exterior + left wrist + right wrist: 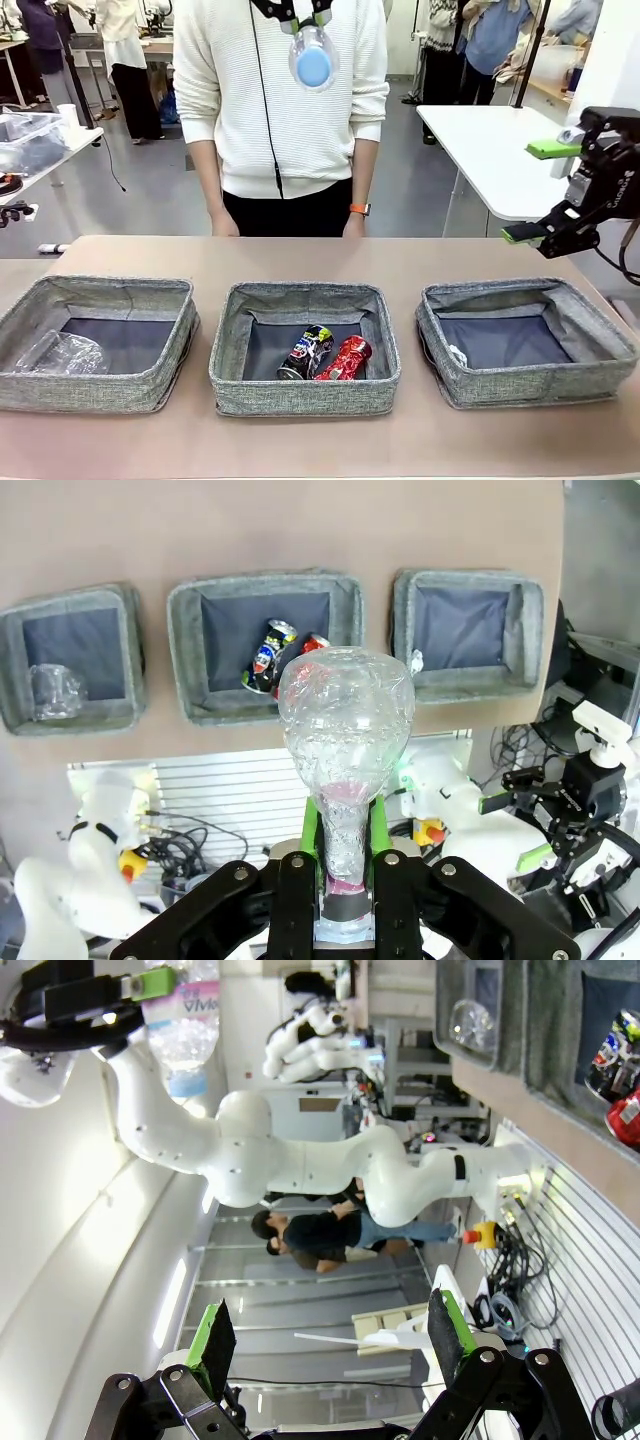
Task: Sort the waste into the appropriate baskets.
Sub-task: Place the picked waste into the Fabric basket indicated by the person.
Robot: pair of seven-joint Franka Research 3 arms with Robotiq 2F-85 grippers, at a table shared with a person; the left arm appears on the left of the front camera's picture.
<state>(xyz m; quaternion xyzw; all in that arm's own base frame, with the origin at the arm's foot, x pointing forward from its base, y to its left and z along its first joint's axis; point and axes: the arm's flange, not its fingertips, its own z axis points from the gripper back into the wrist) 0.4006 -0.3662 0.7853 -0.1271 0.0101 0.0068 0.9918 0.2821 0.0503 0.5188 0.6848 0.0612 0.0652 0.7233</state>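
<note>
Left tool is clamped on a clear plastic bottle, green pads pressing its body at the label, the capped neck pointing away from the camera. Beyond it lies the table with three grey baskets in a row. Left basket holds crumpled clear plastic. Middle basket holds a dark printed can and a red can side by side. Right basket holds a small white wad at its edge.
</note>
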